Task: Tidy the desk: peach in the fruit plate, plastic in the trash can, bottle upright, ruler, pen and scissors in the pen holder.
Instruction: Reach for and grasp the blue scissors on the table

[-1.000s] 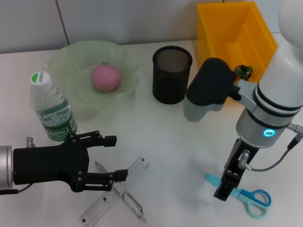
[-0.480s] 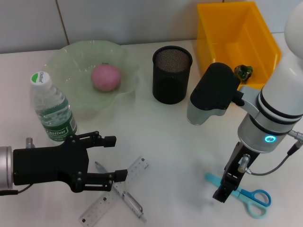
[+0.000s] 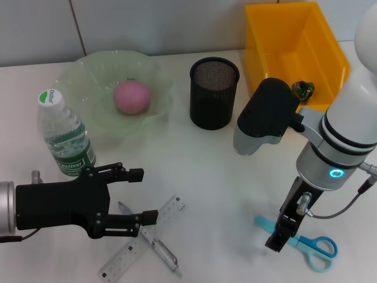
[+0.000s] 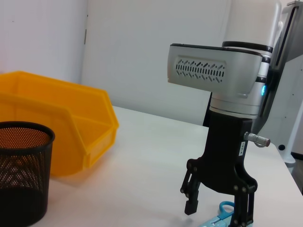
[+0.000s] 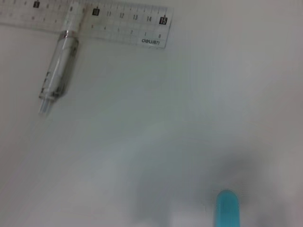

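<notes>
The blue scissors (image 3: 315, 246) lie flat near the front right, blade tip (image 5: 227, 208) pointing left. My right gripper (image 3: 279, 237) points down over their blades, open, one finger on either side; the left wrist view shows that gripper (image 4: 217, 212) and the scissors (image 4: 219, 219) under it. A clear ruler (image 3: 174, 210) and pen (image 3: 165, 255) lie crossed at the front left, also seen as ruler (image 5: 94, 19) and pen (image 5: 58, 72). My left gripper (image 3: 142, 196) hovers open just above them. The pink peach (image 3: 131, 96) rests in the green plate (image 3: 76, 69). The bottle (image 3: 65, 137) stands upright. Crumpled dark plastic (image 3: 304, 89) lies in the yellow bin (image 3: 294, 41).
The black mesh pen holder (image 3: 214, 93) stands at the back centre, between plate and bin, and looks empty; it also shows as pen holder (image 4: 21, 175) beside the bin (image 4: 57, 118). The right arm's grey elbow (image 3: 265, 118) hangs in front of the bin.
The right arm's elbow has shifted slightly right and forward; its gripper stays over the scissors. The left arm and the desk items have not moved.
</notes>
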Motion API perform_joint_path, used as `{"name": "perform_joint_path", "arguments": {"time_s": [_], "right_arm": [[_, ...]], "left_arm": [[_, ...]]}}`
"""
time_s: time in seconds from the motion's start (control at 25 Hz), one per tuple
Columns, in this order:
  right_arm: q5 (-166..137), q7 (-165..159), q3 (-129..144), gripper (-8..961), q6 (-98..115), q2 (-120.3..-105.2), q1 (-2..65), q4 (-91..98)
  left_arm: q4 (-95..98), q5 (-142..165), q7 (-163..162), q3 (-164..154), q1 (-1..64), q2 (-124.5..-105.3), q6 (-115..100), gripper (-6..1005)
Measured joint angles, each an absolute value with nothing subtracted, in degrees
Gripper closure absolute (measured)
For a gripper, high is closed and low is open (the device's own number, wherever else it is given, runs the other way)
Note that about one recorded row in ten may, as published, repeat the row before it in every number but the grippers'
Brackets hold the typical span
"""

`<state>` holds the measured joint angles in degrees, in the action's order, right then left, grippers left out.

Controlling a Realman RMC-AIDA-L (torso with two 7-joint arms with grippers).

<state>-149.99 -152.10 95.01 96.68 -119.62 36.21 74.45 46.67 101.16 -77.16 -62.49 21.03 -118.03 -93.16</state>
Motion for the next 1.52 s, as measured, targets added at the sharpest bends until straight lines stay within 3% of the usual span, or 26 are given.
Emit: {"name": "perform_joint_path", "arguments": {"time_s": [0.84, 1.44, 1.52], "right_arm": [[-150.1, -152.1, 95.1, 187, 96.4, -119.55, 36.7, 73.5], [-149.8, -152.0, 95.2, 488, 96.8, -119.44, 37.0, 73.2], [-149.8, -152.0, 95.2, 488, 97.0, -119.45, 36.9, 73.2]], "left_arm": [[46.7, 101.2, -76.7, -61.8, 21.6, -118.13, -93.0, 128], [46.8, 100.9, -76.7, -61.8, 21.9, -118.13, -93.0, 128], [46.8, 100.9, -76.8, -61.8, 21.9, -118.13, -93.0, 128]]}}
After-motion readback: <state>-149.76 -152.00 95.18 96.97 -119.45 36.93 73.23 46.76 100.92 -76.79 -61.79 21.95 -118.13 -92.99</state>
